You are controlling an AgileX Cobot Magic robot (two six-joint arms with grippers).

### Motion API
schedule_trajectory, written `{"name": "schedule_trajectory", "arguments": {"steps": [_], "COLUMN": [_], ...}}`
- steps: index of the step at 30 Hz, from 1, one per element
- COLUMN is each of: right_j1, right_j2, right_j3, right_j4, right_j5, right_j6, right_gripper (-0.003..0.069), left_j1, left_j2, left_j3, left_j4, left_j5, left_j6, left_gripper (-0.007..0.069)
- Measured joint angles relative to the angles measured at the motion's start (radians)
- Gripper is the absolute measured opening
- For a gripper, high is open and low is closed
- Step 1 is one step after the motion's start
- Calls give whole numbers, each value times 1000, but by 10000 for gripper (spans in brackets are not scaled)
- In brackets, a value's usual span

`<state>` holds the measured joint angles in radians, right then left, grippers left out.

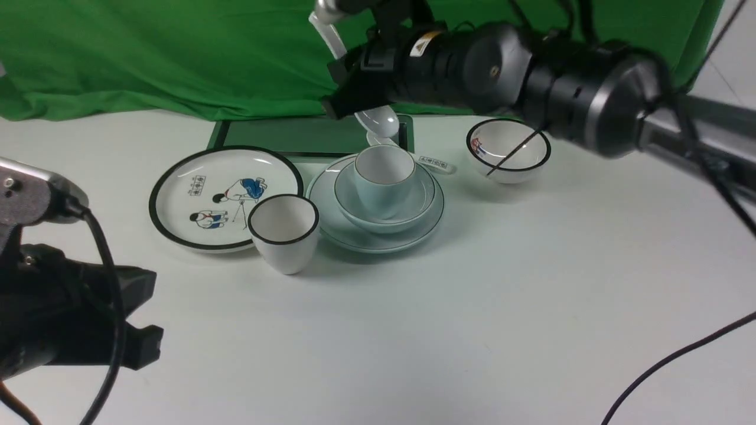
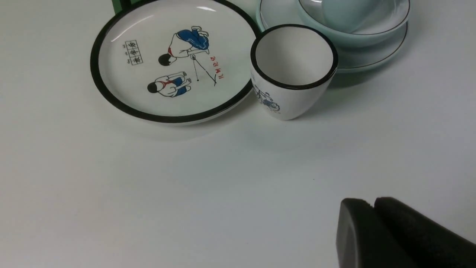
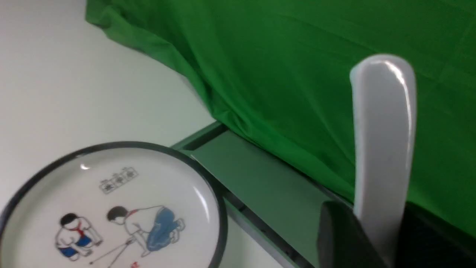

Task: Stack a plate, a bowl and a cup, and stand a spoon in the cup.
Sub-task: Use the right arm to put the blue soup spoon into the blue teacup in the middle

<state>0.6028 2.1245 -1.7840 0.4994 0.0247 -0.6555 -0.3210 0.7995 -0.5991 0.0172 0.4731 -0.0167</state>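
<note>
The pale blue plate [image 1: 378, 243] lies mid-table with the pale bowl [image 1: 413, 215] on it and the light-blue cup [image 1: 381, 189] standing upright in the bowl. My right gripper [image 1: 348, 88] is shut on the handle of the plain white spoon [image 1: 381, 121]. It holds the spoon nearly upright, scoop down, just above and behind the cup's rim. In the right wrist view the handle [image 3: 383, 130] rises from between the closed fingers of the gripper [image 3: 375, 230]. My left gripper [image 2: 373, 203] is shut and empty, high above the table at the near left [image 1: 142, 319].
A black-rimmed cartoon plate [image 1: 224, 198] and a black-rimmed white cup [image 1: 284, 233] sit left of the stack. A small black-rimmed bowl [image 1: 509, 150] and a marked spoon [image 1: 434, 162] lie to the right. A green tray [image 1: 283, 134] and green cloth are behind.
</note>
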Motion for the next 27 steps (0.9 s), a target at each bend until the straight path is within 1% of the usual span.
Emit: {"name": "schedule_trajectory", "arguments": {"steps": [4,10,12,14,16,17,19,22,23,25,26,27], "right_j1": [-2,-3,-5,-8,-9,-11,-12,-14,-14,-14,-14,-14], "right_j2": [67,84,80,68,39,17,-32,-137,-191,-278,-326,-363], "right_j3": [5,7,7,7,7,7,7,7,7,7,7,7], "right_j4": [5,6,5,-3,-16,-30,-66,-176,-236,-326,-384,-411], "right_j5": [-39,-11,9,56,112,143,202,309,359,442,504,540], "right_j6": [25,46,51,53,53,53,56,70,94,148,186,217], "right_gripper": [193,196,220,261,283,280,246,150,107,52,32,24], "left_j1": [0,0,0,0,0,0,0,0,0,0,0,0], "left_j2": [0,0,-7,-37,-98,-128,-210,-329,-378,-444,-479,-506], "left_j3": [0,0,-1,-4,-7,-8,-8,13,44,90,130,156], "left_j4": [-10,-17,-17,-17,-17,-17,-17,-17,-17,-17,-17,-17], "left_j5": [8,12,27,48,52,47,28,-32,-78,-129,-172,-197], "left_j6": [0,2,30,65,82,87,93,94,94,97,97,97], "left_gripper": [-8,-8,-8,-8,-8,-8,-8,-8,-8,-8,-8,-8]}}
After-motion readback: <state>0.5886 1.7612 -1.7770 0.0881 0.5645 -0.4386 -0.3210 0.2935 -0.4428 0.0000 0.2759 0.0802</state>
